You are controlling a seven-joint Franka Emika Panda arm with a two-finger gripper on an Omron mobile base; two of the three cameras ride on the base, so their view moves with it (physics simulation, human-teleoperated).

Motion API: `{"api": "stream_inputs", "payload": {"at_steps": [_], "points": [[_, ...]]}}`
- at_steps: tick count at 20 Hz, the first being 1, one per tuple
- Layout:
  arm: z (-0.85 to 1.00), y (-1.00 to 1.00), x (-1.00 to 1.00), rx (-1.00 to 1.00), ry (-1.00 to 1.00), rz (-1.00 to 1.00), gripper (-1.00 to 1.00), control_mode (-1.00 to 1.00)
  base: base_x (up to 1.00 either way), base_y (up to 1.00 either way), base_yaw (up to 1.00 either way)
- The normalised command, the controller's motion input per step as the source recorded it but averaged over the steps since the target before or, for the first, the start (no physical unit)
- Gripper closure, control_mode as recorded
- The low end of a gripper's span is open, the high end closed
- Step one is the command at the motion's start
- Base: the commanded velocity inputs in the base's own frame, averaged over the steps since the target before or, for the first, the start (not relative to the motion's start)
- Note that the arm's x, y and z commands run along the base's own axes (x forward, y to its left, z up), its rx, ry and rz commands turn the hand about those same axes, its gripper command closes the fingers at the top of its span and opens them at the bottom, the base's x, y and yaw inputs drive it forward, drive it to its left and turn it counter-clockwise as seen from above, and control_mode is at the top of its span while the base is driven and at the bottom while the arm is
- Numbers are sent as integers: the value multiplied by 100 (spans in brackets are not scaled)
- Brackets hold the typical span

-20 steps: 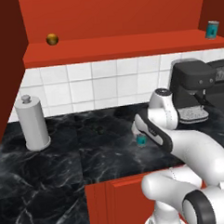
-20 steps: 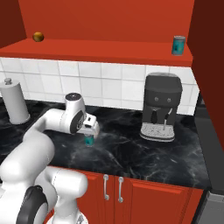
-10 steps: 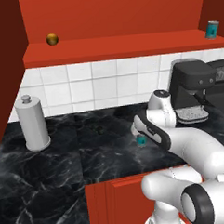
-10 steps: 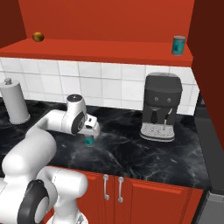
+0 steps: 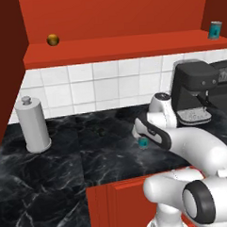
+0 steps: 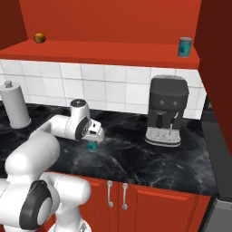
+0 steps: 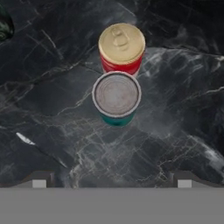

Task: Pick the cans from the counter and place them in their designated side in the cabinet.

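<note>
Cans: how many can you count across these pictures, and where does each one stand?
3. A teal can and a red can stand side by side on the counter below the open gripper. A third teal can stands on the cabinet shelf. Others may be hidden.

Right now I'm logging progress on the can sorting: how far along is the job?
Done: one teal can stands on the red cabinet shelf. In hand: nothing; the open gripper hovers above a silver-topped teal can beside a gold-topped red can. Left: both, on the black marble counter.
</note>
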Motion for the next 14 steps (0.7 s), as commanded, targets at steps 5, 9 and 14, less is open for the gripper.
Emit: {"api": "stream_inputs", "payload": {"at_steps": [5,9,14], "points": [[-8,0,9,0,0,0,-100,-100,0,0,0],[-7,0,9,0,0,0,-100,-100,0,0,0],[-6,0,10,0,0,0,-100,-100,0,0,0]]}}
